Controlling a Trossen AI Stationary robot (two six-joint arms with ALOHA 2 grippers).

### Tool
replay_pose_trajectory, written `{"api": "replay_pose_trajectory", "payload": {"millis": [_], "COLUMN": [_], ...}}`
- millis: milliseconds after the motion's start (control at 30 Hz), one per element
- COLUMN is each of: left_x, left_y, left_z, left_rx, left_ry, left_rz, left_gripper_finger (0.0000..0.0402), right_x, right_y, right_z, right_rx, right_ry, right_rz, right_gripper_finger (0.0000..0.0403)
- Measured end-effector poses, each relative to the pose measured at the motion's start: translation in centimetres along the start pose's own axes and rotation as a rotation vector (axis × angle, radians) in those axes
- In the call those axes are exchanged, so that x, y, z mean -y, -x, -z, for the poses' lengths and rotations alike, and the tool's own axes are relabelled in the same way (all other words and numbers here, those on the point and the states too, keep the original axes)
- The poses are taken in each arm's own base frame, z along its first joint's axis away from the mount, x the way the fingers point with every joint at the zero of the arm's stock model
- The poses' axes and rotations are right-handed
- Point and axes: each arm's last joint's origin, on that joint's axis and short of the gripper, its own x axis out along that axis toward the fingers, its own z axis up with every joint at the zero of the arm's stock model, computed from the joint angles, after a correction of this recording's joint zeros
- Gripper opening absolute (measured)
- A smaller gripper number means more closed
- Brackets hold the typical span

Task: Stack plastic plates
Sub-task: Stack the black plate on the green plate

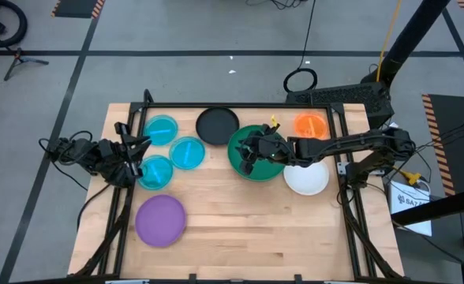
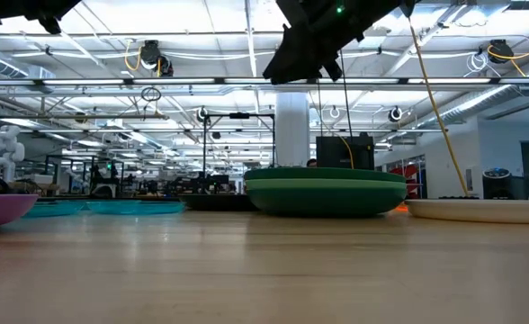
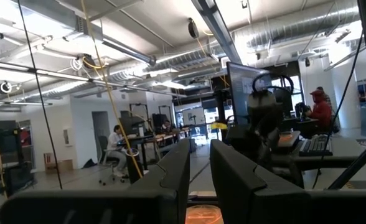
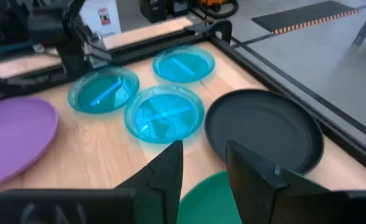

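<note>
Two large green plates [image 1: 257, 162] sit stacked near the table's middle, a dark green one on top. My right gripper [image 4: 205, 168] hovers open above their left rim, well clear of them in the low view [image 2: 302, 54]. Three translucent blue plates [image 1: 187, 152] [image 1: 161, 128] [image 1: 155, 171] lie flat on the left. A black plate [image 1: 217, 125], an orange plate [image 1: 312, 125], a white plate [image 1: 306, 177] and a purple plate [image 1: 161, 220] each lie alone on the table. My left gripper [image 1: 140, 150] is open and raised beside the blue plates.
A black metal frame [image 1: 240, 105] runs along the table's far edge and both sides. Bare wood [image 1: 256, 229] stretches across the near half, right of the purple plate. People sit at desks in the room beyond the table [image 3: 320, 109].
</note>
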Motion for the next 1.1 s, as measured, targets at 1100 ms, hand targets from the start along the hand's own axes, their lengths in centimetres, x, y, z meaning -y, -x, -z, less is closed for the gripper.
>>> {"api": "replay_pose_trajectory", "payload": {"millis": [1100], "left_x": [-0.2], "left_y": [-3.1], "left_z": [1.5], "left_rx": [-0.118], "left_ry": [-0.118], "left_rz": [-0.247], "left_gripper_finger": [0.0072], "right_x": [8.8], "right_y": [-2.5], "right_z": [-4.3], "right_rx": [-0.046], "right_ry": [-0.054], "right_rz": [0.194], "right_gripper_finger": [0.0116]}}
